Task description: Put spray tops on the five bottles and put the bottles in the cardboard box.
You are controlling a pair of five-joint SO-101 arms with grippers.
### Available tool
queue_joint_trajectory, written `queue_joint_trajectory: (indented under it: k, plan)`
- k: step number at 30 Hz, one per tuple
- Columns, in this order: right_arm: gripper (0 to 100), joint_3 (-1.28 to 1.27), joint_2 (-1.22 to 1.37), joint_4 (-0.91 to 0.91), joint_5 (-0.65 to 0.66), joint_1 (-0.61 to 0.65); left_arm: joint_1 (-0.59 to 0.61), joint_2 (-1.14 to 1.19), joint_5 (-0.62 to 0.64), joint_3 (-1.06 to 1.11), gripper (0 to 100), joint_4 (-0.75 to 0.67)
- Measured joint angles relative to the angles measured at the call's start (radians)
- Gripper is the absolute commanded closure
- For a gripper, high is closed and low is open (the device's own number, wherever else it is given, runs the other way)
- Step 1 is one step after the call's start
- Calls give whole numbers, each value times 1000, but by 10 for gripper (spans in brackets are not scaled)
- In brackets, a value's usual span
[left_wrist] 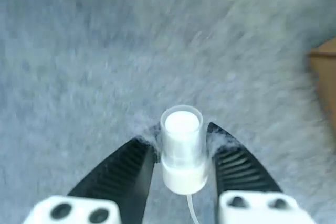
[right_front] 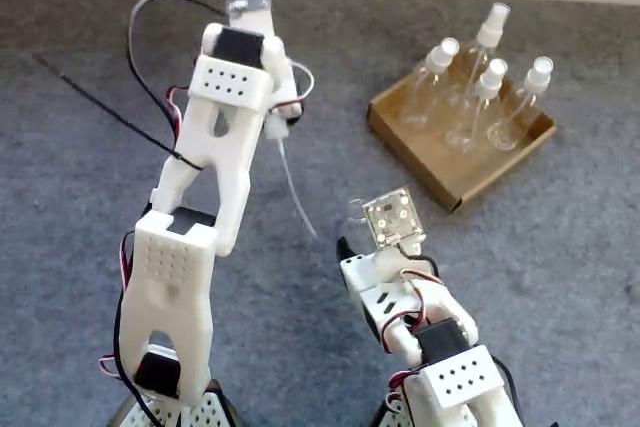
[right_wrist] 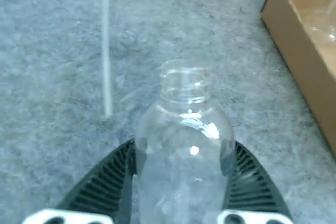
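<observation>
A white spray top [left_wrist: 182, 148] sits between the black fingers of my left gripper [left_wrist: 181, 132], which holds it. Its thin dip tube [right_front: 298, 192] hangs down over the carpet. In the high view this gripper [right_front: 278, 117] is held above the carpet, left of the cardboard box [right_front: 440, 182]. My right gripper [right_wrist: 184, 148] is shut on a clear bottle [right_wrist: 184, 145] with an open, uncapped neck. The tube [right_wrist: 106, 45] ends just beyond that neck and to one side. Several bottles [right_front: 480, 87] with spray tops stand in the box.
The grey carpet [right_front: 560, 277] covers the whole floor. Black cables [right_front: 110, 107] trail left of the left arm. The box wall [right_wrist: 310, 51] lies close beside the right gripper. Open carpet lies between the two grippers and the box.
</observation>
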State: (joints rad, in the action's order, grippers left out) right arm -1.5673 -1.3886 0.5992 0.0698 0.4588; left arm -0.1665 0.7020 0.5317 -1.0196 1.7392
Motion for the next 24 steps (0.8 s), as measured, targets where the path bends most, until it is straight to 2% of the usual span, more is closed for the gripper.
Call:
queue_joint_trajectory:
  k: [6, 10, 17, 21, 24]
  plan:
    - [864, 0, 0, -18, 0, 2, 0, 0, -98, -204, 916, 5]
    - [864, -52, 0, -146, 0, 3, 0, 0, -114, -338, 916, 6]
    - [864, -106, 0, -485, 2, 5, -31, 0, -141, -528, 916, 15]
    - [864, -106, 0, -523, 0, 6, -92, 0, -247, -591, 916, 15]
    - [864, -106, 0, -529, 0, 6, -120, 0, -279, -606, 916, 15]
